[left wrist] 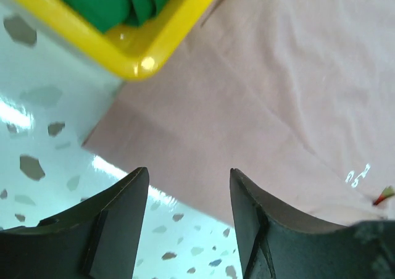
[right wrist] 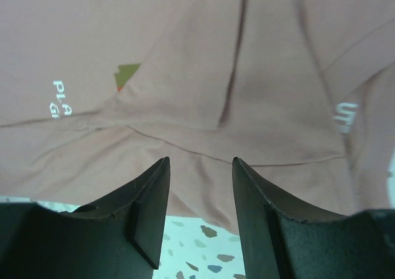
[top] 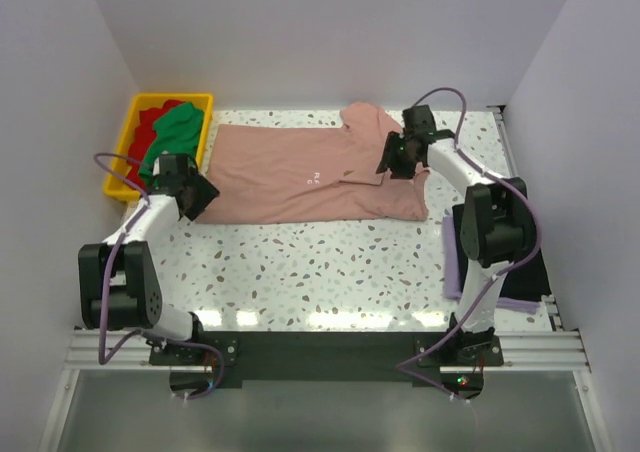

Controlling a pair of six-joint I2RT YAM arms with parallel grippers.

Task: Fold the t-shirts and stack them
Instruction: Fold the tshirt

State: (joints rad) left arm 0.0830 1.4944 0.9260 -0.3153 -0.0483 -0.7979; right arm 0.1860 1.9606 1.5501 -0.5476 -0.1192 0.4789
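Dusty-pink t-shirt point(top: 290, 177) lay spread flat across the far middle of the worktop point(top: 300, 267). Its small chest print point(top: 314, 180) faced up and its left edge was just beside the yellow bin point(top: 170, 98).

The left arm reached forward from its near-left base with the elbow bent, and the left hand point(top: 190, 190) was poised over the shirt's near-left corner. Its fingers stood wide apart and held nothing; the wrist view showed pink cloth and speckled surface between them. The right arm rose from the near-right base and stretched toward the far right. The right hand point(top: 402, 155) tilted down above the shirt's right part, near a sleeve, its fingers also parted with nothing between them.

In the bin at the far left a green t-shirt point(top: 180, 127) sat on a red t-shirt point(top: 150, 122). Beside the right arm's base a lavender t-shirt point(top: 452, 262) and a black t-shirt point(top: 530, 272) lay flat, partly hidden by the arm.

The worktop was white with dark flecks and glossy under the lights. Plain pale walls enclosed it on the left, far and right sides.
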